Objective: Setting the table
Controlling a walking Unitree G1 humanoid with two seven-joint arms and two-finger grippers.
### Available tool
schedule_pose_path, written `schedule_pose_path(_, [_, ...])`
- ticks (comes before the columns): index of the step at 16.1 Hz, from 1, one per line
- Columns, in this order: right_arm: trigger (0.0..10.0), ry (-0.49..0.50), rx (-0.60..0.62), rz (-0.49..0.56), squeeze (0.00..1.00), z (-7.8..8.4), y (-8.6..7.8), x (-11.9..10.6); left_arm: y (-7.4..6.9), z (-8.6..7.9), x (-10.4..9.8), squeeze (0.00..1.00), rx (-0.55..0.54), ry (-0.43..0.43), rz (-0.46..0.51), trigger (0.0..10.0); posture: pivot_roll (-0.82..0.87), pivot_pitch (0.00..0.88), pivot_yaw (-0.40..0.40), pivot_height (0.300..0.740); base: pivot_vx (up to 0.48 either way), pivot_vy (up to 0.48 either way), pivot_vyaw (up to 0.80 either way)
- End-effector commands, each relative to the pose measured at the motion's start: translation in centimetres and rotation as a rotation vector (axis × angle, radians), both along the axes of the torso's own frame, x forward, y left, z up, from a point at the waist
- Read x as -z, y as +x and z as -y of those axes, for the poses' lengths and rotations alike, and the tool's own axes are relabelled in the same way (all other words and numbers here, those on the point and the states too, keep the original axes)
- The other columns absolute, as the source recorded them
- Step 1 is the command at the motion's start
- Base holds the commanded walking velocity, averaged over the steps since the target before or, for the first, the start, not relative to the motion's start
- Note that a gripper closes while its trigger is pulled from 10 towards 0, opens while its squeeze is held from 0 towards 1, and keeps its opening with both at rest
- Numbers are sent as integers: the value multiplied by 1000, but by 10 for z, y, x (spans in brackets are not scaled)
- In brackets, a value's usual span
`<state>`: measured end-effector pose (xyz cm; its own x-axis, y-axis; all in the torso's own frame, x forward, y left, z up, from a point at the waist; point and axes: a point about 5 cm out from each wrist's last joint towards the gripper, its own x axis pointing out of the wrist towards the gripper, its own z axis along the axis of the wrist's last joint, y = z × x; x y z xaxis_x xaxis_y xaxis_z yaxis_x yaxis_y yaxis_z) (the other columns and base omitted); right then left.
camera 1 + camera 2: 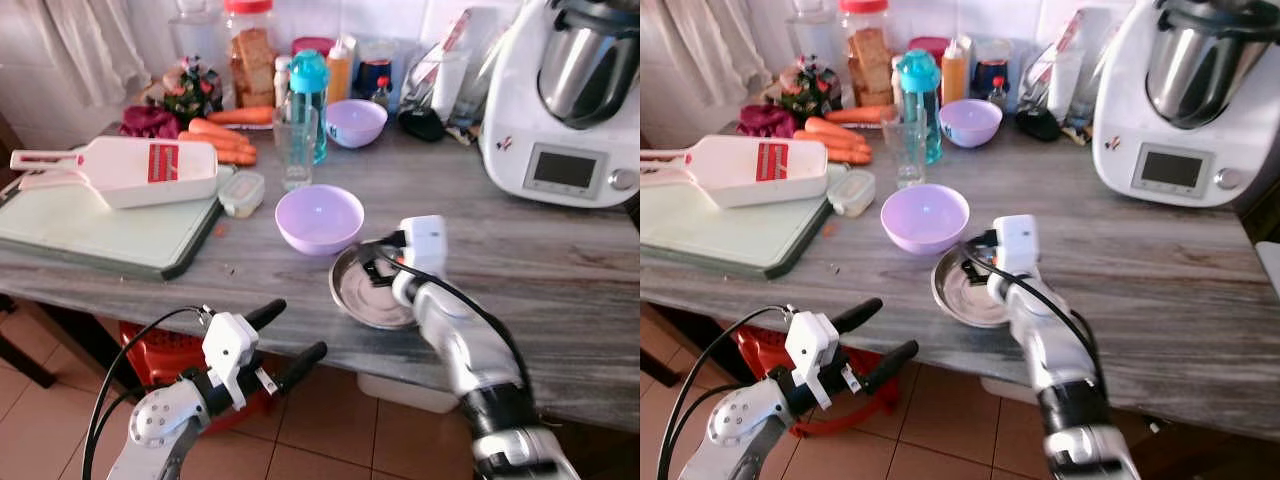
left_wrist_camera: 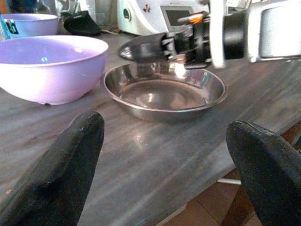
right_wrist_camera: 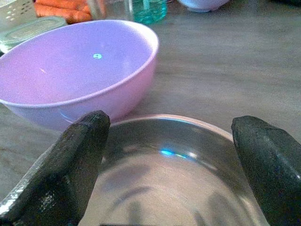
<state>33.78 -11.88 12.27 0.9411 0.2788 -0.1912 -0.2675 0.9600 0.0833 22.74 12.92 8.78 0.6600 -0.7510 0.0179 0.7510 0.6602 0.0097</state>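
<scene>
Right wrist view: shiny round steel dish (image 3: pixel 174 174) beside smooth lilac bowl (image 3: pixel 70 70).

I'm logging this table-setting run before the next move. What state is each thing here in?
steel dish: upright, empty, near the counter edge.
near purple bowl: upright, empty, beside the dish.
far purple bowl: upright.
drinking glass: upright, looks empty.
teal bottle: capped, standing.
right gripper: open, over the dish.
left gripper: open, in front of the counter edge, holding nothing.
</scene>
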Motion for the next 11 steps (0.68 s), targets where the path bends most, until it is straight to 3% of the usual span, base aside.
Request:
schedule_pose_path(1, [10000, -9, -11, 40, 1000, -1, -3, -11, 2, 0, -1, 0, -1, 6, 8, 10000, -18, 27, -16, 740, 0, 0, 0])
schedule_pose_path(5, [10000, -6, 46, 151, 1000, 14, -33, -20, 7, -4, -2, 0, -57, -20, 30, 10000, -35, 14, -3, 740, 0, 0, 0])
schedule_pose_path(6, [10000, -9, 52, 155, 945, 16, -36, -19, 8, -6, -3, 0, -73, -26, 34, 10000, -36, 13, -1, 740, 0, 0, 0])
schedule_pose_path(7, [10000, -18, 99, 165, 0, 25, -47, -15, 10, -9, -3, 0, -122, -46, 39, 10000, -41, 5, 6, 740, 0, 0, 0])
schedule_pose_path(11, [10000, -39, 224, 252, 0, 45, -77, -9, 20, -18, -3, 0, -277, -94, 35, 10000, -59, 0, 29, 740, 0, 0, 0])
